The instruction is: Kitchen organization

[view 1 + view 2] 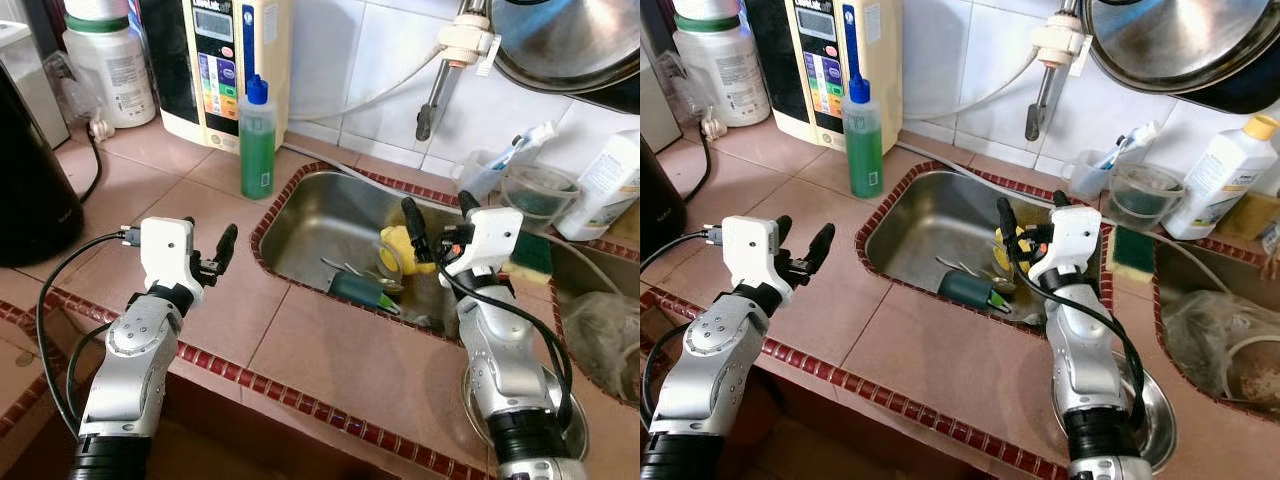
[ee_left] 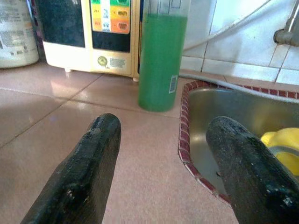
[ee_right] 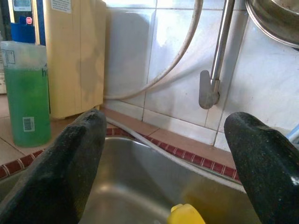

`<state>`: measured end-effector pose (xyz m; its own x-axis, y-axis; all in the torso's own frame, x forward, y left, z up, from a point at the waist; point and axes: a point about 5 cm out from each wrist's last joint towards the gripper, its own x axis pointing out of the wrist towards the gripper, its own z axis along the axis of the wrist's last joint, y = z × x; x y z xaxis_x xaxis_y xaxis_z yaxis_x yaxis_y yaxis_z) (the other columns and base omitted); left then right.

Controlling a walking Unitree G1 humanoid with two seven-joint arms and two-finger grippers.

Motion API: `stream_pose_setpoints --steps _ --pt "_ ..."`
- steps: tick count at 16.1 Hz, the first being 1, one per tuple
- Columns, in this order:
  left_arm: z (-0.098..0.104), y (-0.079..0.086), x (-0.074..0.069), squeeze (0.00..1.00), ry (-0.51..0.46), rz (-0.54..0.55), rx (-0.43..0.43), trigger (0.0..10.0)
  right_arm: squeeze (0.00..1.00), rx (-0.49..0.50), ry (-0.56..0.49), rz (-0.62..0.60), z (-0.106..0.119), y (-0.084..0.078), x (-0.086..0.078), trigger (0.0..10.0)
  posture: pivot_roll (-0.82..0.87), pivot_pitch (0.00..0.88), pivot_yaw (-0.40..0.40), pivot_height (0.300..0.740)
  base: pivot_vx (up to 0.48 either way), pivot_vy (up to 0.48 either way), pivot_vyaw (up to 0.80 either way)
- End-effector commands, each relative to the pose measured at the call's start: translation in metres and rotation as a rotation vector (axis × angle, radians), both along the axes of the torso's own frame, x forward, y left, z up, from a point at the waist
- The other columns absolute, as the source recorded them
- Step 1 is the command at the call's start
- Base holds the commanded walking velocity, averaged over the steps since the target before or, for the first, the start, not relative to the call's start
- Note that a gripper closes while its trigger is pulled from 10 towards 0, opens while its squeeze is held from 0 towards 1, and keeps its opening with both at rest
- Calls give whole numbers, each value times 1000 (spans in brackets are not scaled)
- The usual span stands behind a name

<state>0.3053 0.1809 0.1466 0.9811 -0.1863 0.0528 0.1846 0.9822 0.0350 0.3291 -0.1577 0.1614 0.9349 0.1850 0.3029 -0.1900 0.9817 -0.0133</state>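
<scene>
Dishes lie in the square steel sink [image 1: 320, 215] at frame centre: a yellow rounded cup [image 1: 398, 250], thin metal cutlery [image 1: 350, 269] and a dark green cylinder [image 1: 355, 290] on its side, long axis running across the basin. The right gripper [image 1: 436, 222], fingers spread wide and empty, hangs just above them, clearly nearer. The left gripper [image 1: 222, 243], also spread, hovers over bare tile left of the red-tiled rim, with the green soap bottle [image 1: 257, 140] upright beyond it.

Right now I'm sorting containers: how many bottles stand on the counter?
3: a green bottle and a big white one left of the sink, a white bottle right of it. More may be hidden.
</scene>
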Motion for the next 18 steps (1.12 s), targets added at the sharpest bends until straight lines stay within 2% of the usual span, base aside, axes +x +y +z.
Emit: stream_pose_setpoints --steps 1,13,16,18 --pt "-2 -1 -1 0 16 -5 8 10000 0 -9 -3 -17 2 -4 1 10000 44 0 -106 740 -285 0 0" --pt "0 0 2 0 20 7 1 10000 0 -46 -8 -14 4 -6 4 10000 39 0 -113 740 -296 0 0" --pt "2 0 1 0 2 -11 8 10000 0 -53 -10 -10 5 -6 5 10000 40 0 -115 740 0 0 0" --pt "4 -4 -3 0 -12 -71 9 10000 0 -61 -7 -8 4 -6 5 10000 38 0 -117 740 0 -159 0"
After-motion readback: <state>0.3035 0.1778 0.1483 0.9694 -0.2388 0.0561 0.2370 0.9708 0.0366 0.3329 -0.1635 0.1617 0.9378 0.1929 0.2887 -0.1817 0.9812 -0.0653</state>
